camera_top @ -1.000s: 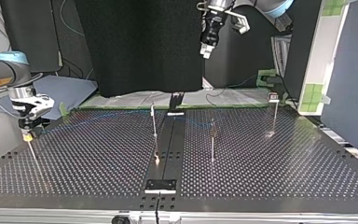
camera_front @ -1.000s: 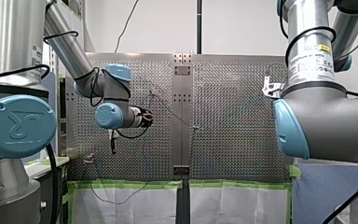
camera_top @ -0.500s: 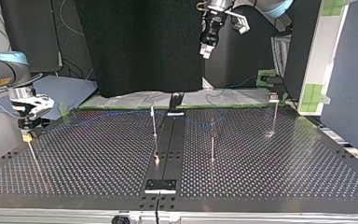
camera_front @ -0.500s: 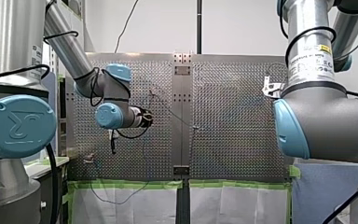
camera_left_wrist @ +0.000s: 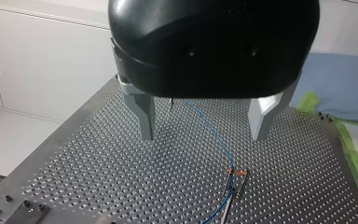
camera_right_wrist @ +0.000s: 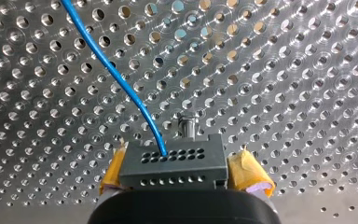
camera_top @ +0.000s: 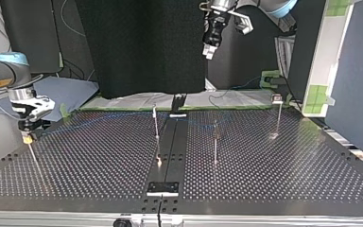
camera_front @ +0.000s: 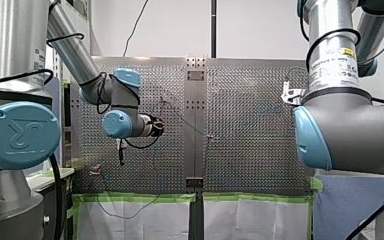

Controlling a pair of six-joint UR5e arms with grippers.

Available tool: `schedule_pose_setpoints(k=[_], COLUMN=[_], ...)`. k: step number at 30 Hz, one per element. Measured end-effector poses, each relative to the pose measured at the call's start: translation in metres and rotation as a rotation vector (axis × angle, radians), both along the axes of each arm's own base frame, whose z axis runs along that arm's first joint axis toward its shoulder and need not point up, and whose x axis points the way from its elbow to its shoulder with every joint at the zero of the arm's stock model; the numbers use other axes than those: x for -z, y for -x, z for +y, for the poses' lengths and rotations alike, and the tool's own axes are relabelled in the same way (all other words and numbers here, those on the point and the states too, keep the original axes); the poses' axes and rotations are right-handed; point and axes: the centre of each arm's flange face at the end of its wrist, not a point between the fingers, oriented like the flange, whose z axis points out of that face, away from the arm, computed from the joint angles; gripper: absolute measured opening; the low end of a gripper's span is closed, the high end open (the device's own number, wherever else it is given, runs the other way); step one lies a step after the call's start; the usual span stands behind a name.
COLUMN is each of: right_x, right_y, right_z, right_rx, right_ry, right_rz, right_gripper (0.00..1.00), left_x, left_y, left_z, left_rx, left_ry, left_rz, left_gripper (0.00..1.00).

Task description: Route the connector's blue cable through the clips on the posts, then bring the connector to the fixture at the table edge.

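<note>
Right end effector (camera_right_wrist: 181, 177) gripping one connector (camera_right_wrist: 172, 161)

Robotics lab; perf. table (camera_top: 99, 156), blk backdrop (camera_top: 142, 47), green tape (camera_front: 140, 197)

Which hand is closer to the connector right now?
Right. My right hand grips the connector between its yellow pads; my left hand hangs open high above the table, well away from it.

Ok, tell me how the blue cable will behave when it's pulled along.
Probably floppy: the blue cable is thin and curves away from the connector, so it should trail, not push. Likely light: thin posts carry it and stand upright. It may snag at a clip.
</note>
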Motion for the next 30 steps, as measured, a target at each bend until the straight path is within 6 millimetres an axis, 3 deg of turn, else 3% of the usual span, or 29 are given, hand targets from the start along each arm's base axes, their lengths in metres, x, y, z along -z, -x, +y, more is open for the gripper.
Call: schedule_pose_setpoints(k=[7, 11, 30], right_x=[0.0008, 0.0011, 0.0011], right_y=[0.0002, -0.0003, -0.0017], right_z=[0.0002, 0.0006, 0.0008], right_rx=[0.0, 0.0, -0.002], right_ry=[-0.003, -0.006, -0.005], right_rz=[0.0, 0.0, 0.001], right_gripper=[0.94, 1.0, 1.0], left_x=[0.0, 0.0, 0.0], left_y=[0.0002, 0.0002, 0.0002], left_z=[-0.0001, -0.0002, -0.0002], left_rx=[0.001, 0.001, 0.001], left_ry=[0.0, 0.0, 0.0], left_rz=[0.0, 0.0, 0.0], left_gripper=[0.99, 0.99, 0.99])
